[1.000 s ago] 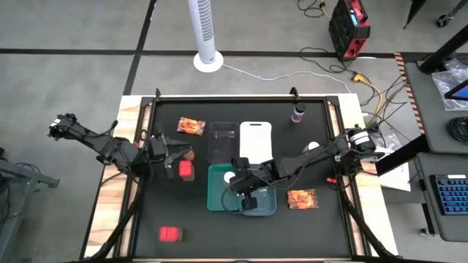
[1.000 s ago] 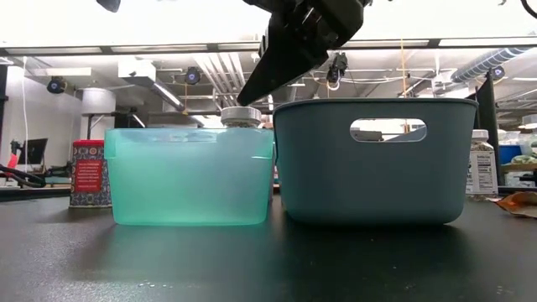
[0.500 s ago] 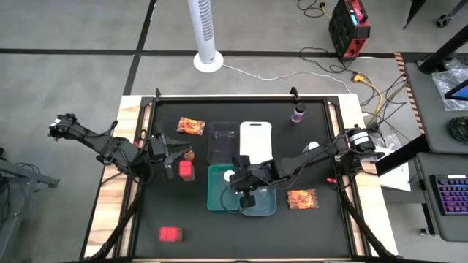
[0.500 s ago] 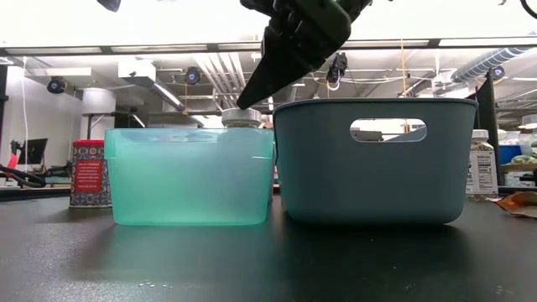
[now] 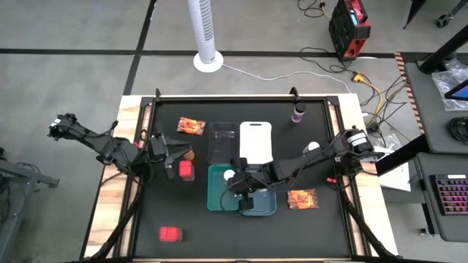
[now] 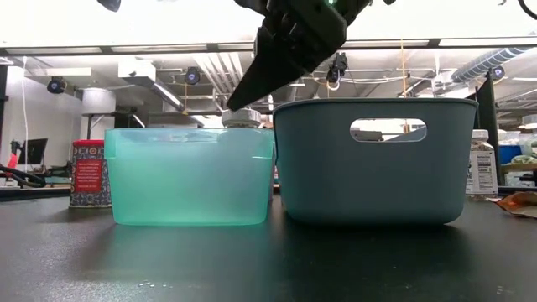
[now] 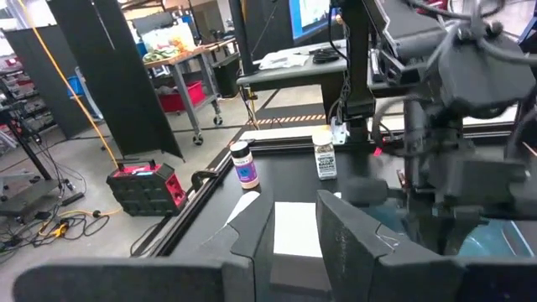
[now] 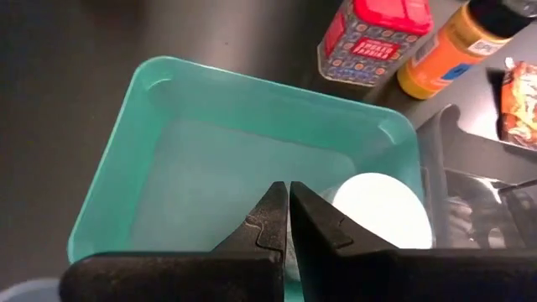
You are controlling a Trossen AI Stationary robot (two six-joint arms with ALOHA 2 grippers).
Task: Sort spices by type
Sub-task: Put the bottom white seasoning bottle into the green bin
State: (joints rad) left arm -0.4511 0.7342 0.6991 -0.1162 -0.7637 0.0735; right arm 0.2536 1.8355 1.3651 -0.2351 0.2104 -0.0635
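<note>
above the teal tray (image 5: 216,191), the right end effector (image 8: 289,220), fingers together and empty, is moving down close to the white-capped jar (image 8: 382,210) now sitting inside; one jar sorted.

Two dark jointed robot arms, as we see them

We see matte black segmented links on both arms; the right gripper (image 8: 288,220) ends in two flat black tapered fingers (image 8: 267,222) with stepped inner edges, and the left gripper (image 7: 289,243) has broad, dark grey blocky fingers (image 7: 357,239).
</note>
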